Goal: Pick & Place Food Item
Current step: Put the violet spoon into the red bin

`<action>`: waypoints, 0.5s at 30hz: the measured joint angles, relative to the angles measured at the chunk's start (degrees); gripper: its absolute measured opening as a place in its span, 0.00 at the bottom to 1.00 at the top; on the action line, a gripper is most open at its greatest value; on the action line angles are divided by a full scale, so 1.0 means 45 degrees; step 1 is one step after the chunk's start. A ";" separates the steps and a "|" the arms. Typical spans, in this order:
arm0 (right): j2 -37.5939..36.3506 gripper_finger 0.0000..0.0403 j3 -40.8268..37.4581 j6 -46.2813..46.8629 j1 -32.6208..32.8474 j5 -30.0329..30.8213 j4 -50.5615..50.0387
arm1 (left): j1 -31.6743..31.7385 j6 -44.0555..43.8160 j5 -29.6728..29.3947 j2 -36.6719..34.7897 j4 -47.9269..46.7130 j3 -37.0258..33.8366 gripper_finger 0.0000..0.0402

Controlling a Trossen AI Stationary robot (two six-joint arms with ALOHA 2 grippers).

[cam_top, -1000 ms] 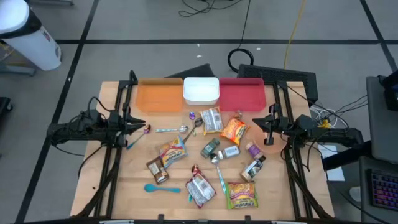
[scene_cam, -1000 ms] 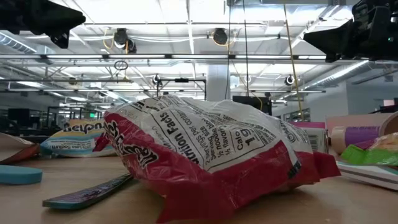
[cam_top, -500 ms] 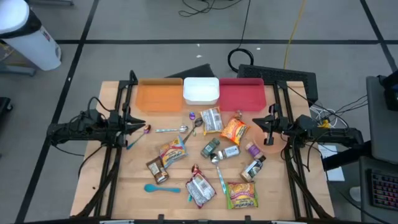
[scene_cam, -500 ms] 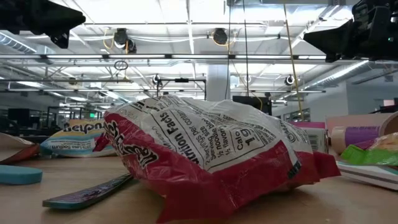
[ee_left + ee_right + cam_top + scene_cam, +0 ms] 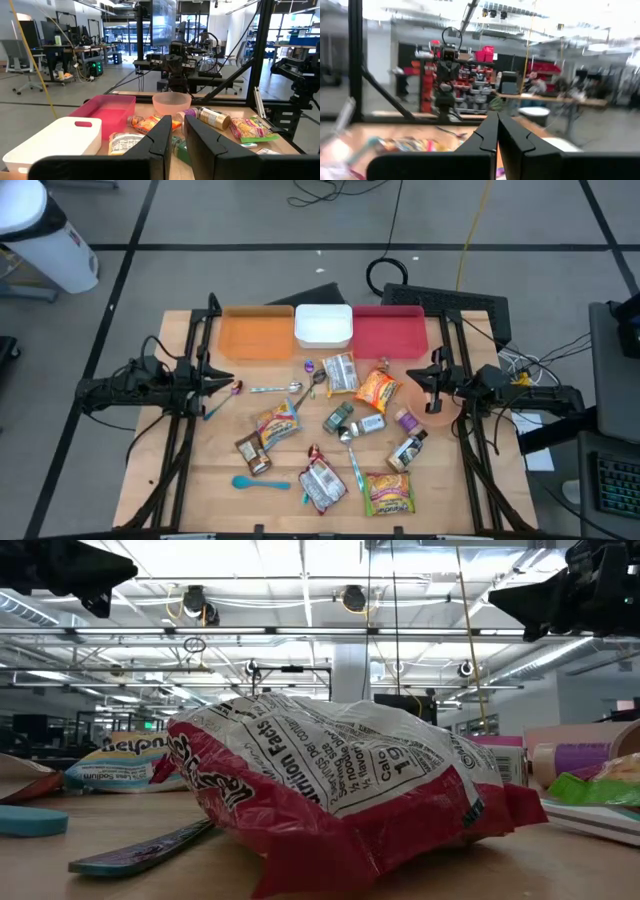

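Wooden table [image 5: 215, 480] in an open lab hall, with orange tray [image 5: 257, 335], white tray [image 5: 323, 327] and red tray [image 5: 387, 332] along its far edge. Left gripper [image 5: 228, 383] hung at the left margin, fingers [image 5: 161, 142] a narrow gap apart, gripping nothing. Right gripper [image 5: 427, 376] hung at the right margin, fingers [image 5: 487, 134] pressed together, empty. Food packets lay scattered between the two grippers: an orange snack bag [image 5: 375, 388] near the right gripper, a red-and-white chip bag [image 5: 322, 484] nearer the front edge
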 joint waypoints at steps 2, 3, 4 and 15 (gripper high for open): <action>-0.0002 0.00 0.0000 0.1252 0.0000 0.0000 0.0022 | 0.0000 0.0000 0.0000 0.0001 -0.0003 -0.0001 0.15; 0.0008 0.00 0.0001 0.1759 0.0000 0.0000 0.0048 | 0.0000 0.0000 0.0000 0.0001 0.0001 0.0001 0.15; 0.0050 0.00 0.0007 0.2169 -0.0003 0.0005 0.0130 | 0.0000 -0.0004 0.0000 -0.0004 0.0002 0.0003 0.15; 0.2321 0.00 0.1594 0.4955 0.0000 0.2704 0.2312 | 0.0000 0.0000 -0.0009 0.0000 0.0002 -0.0001 0.15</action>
